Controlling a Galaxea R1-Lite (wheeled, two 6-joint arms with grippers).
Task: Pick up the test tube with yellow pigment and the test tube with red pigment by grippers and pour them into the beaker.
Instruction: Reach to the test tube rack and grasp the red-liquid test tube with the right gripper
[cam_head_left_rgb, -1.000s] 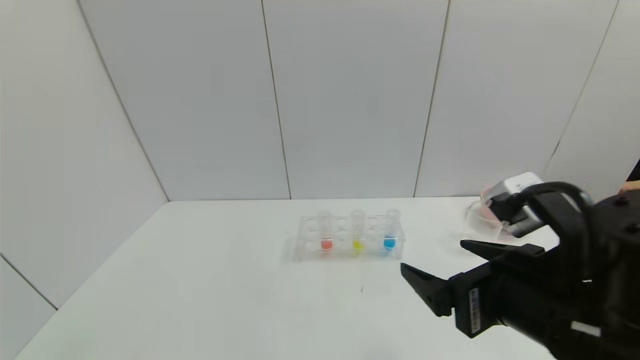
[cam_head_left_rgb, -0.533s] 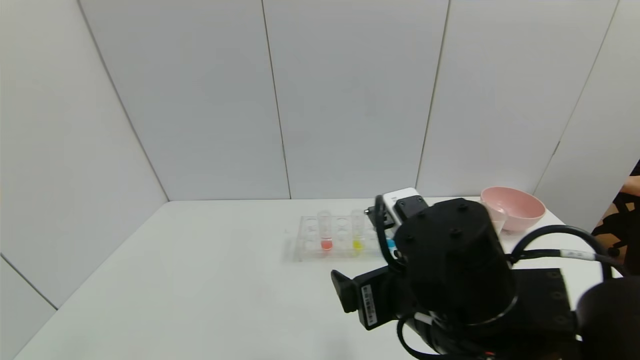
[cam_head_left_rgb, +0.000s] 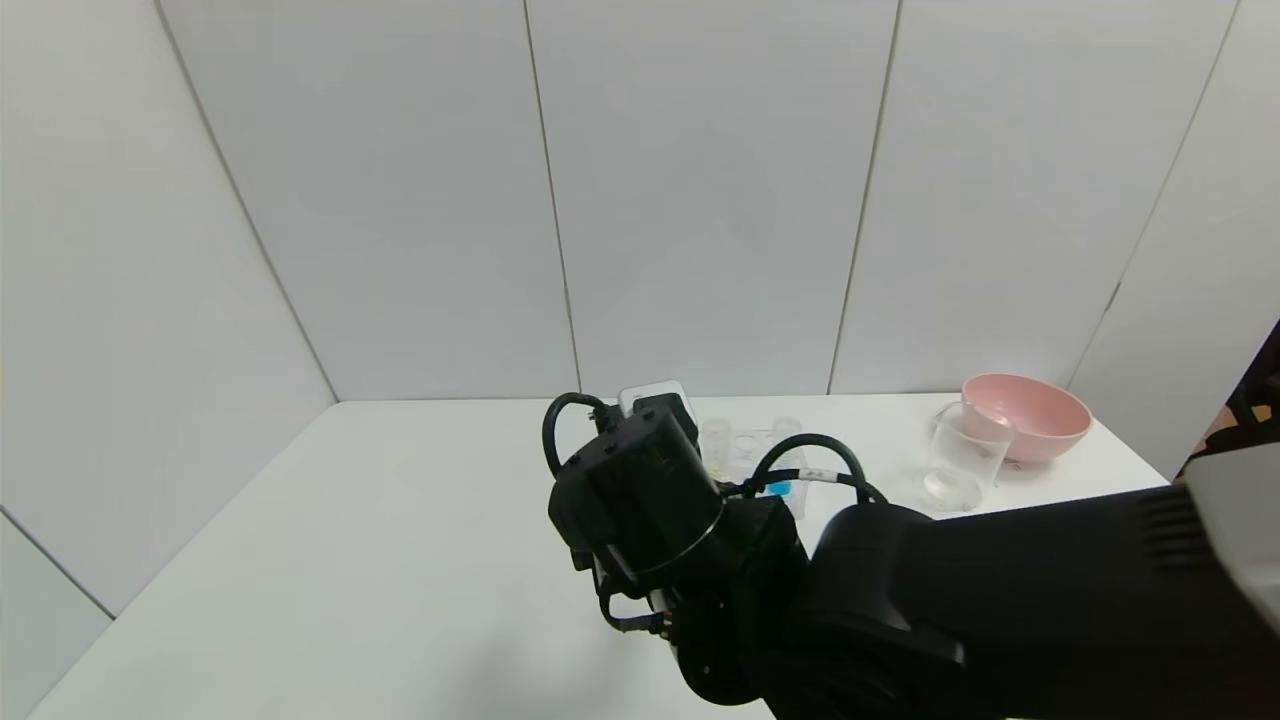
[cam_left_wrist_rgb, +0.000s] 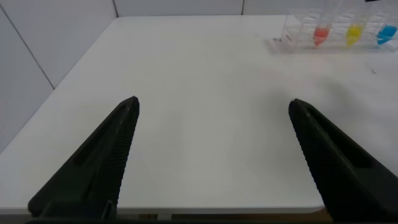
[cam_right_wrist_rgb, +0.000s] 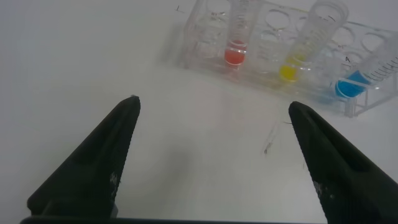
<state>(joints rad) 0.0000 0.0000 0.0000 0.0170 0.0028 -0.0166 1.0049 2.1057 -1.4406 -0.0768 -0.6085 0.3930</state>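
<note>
The test tube with yellow pigment (cam_right_wrist_rgb: 297, 52) stands upright in the clear rack (cam_right_wrist_rgb: 205, 37), a little yellow liquid pooled in its tip. The test tube with red pigment (cam_right_wrist_rgb: 237, 37) stands in the same row, a slot apart, with red-orange liquid at its bottom; the tube with blue liquid (cam_right_wrist_rgb: 367, 71) sits at the other side of the yellow one. All three are clear and the row is unobstructed from my side.

My right gripper (cam_right_wrist_rgb: 211, 109) hangs above the white table (cam_head_left_rgb: 400, 560) just in front of the rack, fingers spread wide and holding nothing, with bare tabletop between them and the tubes. In the head view my right arm (cam_head_left_rgb: 900, 600) covers most of the rack.

The beaker (cam_head_left_rgb: 962, 458) stands well apart on my right, just beside the pink bowl (cam_head_left_rgb: 1030, 412) near the far right corner.

My left gripper (cam_left_wrist_rgb: 212, 109) is also wide open and holds nothing, over open table far from the rack, near the table's front edge.
</note>
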